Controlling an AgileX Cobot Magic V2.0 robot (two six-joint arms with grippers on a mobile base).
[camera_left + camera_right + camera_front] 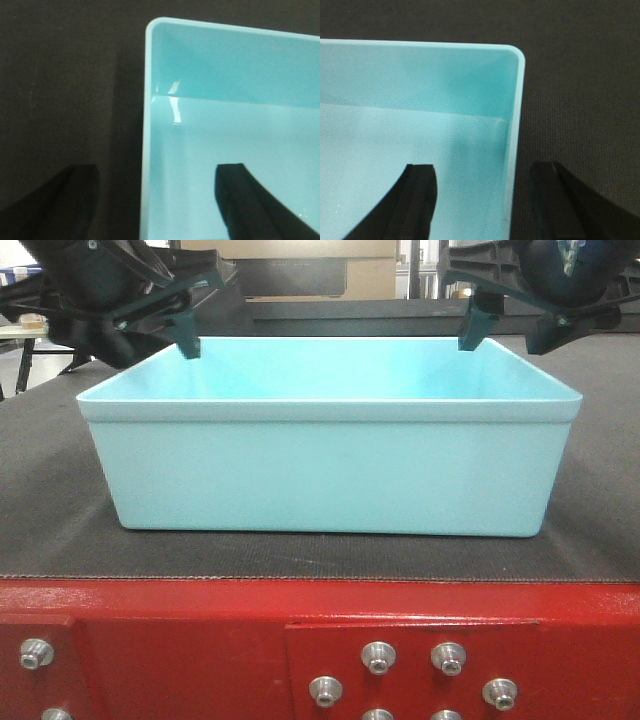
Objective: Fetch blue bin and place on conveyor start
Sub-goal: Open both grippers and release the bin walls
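The blue bin (pixel 330 475) sat on the conveyor start (pixel 50 530), close behind its red frame (pixel 150 640) with bare belt either side, while the left gripper (pixel 157 170) and right gripper (pixel 482 167) each stood wide open astride a side rim, one finger inside, one outside, gripping nothing.
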